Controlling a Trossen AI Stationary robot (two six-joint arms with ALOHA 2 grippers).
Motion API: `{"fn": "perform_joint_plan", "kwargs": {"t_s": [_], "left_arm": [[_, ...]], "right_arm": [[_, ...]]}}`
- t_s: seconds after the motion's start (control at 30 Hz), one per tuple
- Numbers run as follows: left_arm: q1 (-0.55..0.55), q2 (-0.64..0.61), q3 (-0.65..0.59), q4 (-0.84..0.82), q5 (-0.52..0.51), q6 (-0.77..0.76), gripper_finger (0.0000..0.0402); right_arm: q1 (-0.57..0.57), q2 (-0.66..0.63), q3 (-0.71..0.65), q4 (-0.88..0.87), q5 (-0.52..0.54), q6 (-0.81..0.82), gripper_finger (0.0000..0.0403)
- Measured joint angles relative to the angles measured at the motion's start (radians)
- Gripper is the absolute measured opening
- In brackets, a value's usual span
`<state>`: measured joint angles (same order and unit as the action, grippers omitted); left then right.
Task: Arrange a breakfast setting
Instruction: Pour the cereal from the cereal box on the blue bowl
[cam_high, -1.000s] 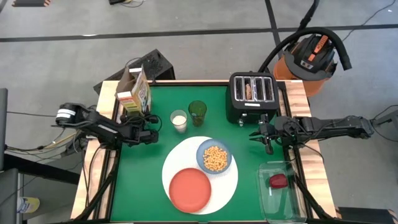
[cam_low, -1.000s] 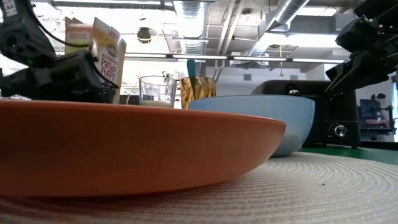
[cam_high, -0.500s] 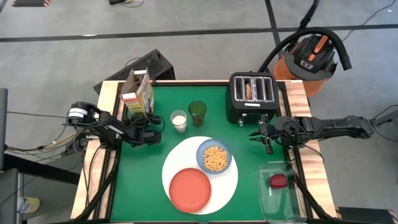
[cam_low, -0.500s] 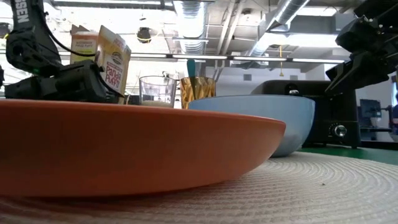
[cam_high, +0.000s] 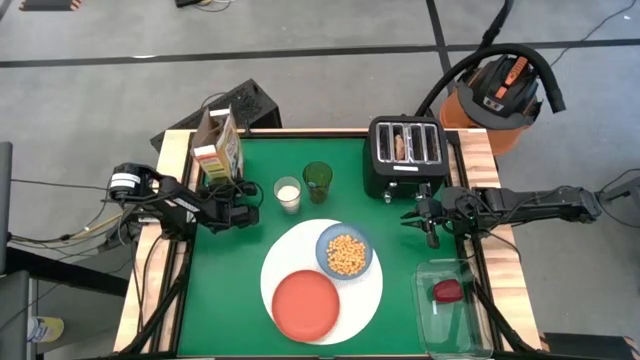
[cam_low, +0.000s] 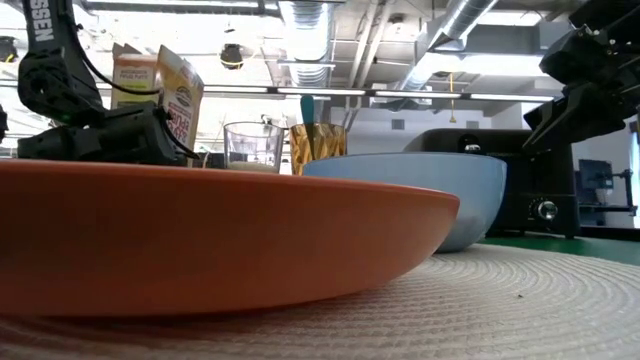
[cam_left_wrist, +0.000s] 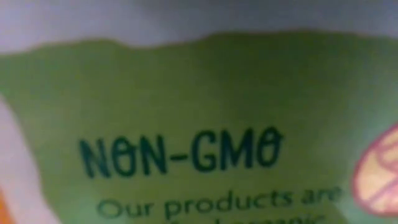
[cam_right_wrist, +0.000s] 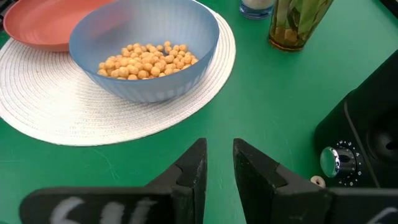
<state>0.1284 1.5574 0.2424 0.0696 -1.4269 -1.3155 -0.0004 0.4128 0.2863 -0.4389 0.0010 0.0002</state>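
A large round white plate (cam_high: 365, 300), woven like a mat, lies on the green table top. An orange-red plate (cam_high: 305, 305) rests on its near part. A light-blue bowl (cam_high: 345, 252) of yellow puffs rests on its far right. A blue handle (cam_low: 307, 108) sticks up from the green glass (cam_high: 318, 181). At the far left my left gripper (cam_high: 236, 192) is part open around a cereal box (cam_high: 218, 148), whose green panel (cam_left_wrist: 186, 124) fills the left wrist view. My right gripper (cam_right_wrist: 217, 163) hangs by the toaster, open by a narrow gap, with nothing in it. My left gripper holds the cereal box low down (cam_low: 165, 125), coming at it about level from the table's left side. The box stands nearly upright above the dark gripper body (cam_low: 100, 140), which hides the fingers. Whether its bottom is on the table cannot be told.
A glass of milk (cam_high: 288, 193) stands left of the green glass, close to the box. A black toaster (cam_high: 405, 158) is at the far right. A clear container (cam_high: 455, 305) with a red thing inside sits at the near right. Bare green table lies at the near left.
My left gripper has sunk a little with the cereal box at the table's far left. The box now sits lower and more upright than a second ago. My right gripper has kept still.
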Motion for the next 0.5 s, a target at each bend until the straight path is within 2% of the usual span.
{"fn": "perform_joint_plan", "kwargs": {"t_s": [0.5], "left_arm": [[0.011,0.000,-0.001,0.000,0.038,-0.046,0.0241]], "right_arm": [[0.000,0.000,0.000,0.000,0.000,0.000,0.0102]]}}
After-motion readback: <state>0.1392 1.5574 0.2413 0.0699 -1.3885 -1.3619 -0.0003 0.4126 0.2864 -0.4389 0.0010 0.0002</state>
